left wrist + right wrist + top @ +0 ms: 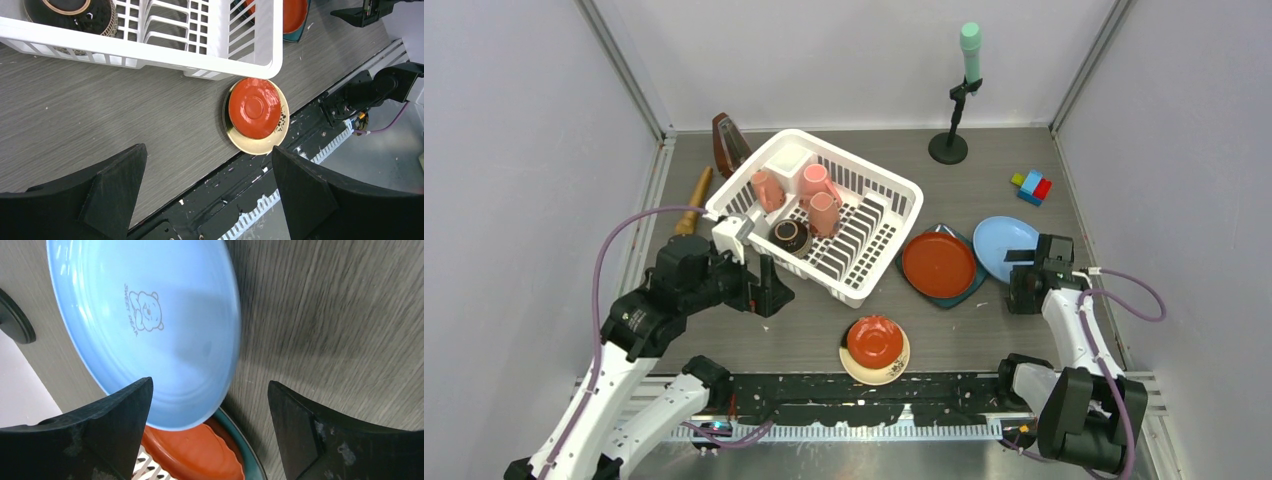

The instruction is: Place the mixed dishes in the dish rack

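Note:
The white dish rack [879,200] stands mid-table and holds three pink mugs [814,180] and the brown bowl [790,236]. A red saucer [874,338] lies on the cream saucer [864,372] near the front edge. A red plate [939,265] lies on the dark teal plate [972,292], with the light blue plate [999,240] beside it. My left gripper [774,288] is open and empty by the rack's near corner; its wrist view shows the saucers [255,107] ahead. My right gripper [1022,285] is open and empty at the blue plate's [150,325] near edge.
A brown metronome [727,143] and a wooden pin [692,200] lie left of the rack. A black stand with a green top [964,90] is at the back. Coloured toy blocks [1031,186] sit at the back right. A black rail [864,395] runs along the near edge.

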Tool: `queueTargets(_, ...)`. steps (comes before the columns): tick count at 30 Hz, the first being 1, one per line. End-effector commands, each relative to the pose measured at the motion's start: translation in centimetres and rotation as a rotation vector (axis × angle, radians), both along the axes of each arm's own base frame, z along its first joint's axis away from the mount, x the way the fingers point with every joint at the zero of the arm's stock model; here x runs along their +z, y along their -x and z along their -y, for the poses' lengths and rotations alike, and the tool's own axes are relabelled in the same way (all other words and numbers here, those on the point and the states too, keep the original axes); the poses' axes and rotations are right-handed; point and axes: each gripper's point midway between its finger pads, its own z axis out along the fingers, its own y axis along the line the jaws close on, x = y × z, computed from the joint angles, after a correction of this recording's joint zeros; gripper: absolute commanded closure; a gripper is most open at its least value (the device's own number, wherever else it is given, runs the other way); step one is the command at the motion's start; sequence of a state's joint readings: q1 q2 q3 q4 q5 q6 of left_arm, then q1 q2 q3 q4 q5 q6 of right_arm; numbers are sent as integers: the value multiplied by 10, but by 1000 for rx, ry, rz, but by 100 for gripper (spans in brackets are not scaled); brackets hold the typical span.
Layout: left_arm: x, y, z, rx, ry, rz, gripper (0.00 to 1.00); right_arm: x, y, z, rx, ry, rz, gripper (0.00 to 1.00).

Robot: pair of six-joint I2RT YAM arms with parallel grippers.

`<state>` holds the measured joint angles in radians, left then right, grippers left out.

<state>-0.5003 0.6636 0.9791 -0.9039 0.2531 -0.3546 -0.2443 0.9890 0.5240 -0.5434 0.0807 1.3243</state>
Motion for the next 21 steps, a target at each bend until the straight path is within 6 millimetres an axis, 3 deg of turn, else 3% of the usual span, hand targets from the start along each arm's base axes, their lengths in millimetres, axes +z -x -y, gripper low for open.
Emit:
queueTargets(1,10,-2,0,-10,-5,29,0,4,-15,17,-64,51,45,9)
queueTargets(8,10,-3,0,-4,-6,21,0,-7,-20,18,-47,52,17,17)
queueTargets(10,11,-4,0,-3,-7,22,0,-6,-22,18,-41,55,27,40)
queueTargets(11,10,-4,0,-4,-12,21,0,-6,-22,17,-34,58,28,67)
queueTargets(13,11,-5,-1,-2,-24,22,0,-4,-22,16,-30,56,38,90)
queueTargets(14,11,-6,-3,0,-34,25,0,-3,-22,16,-29,54,44,95)
queueTargets(20,18,-10,-11,17,-78,63,0,26,-20,24,8,143,71,100)
queueTargets(21,20,-10,-11,16,-78,68,0,42,-23,29,6,177,101,100)
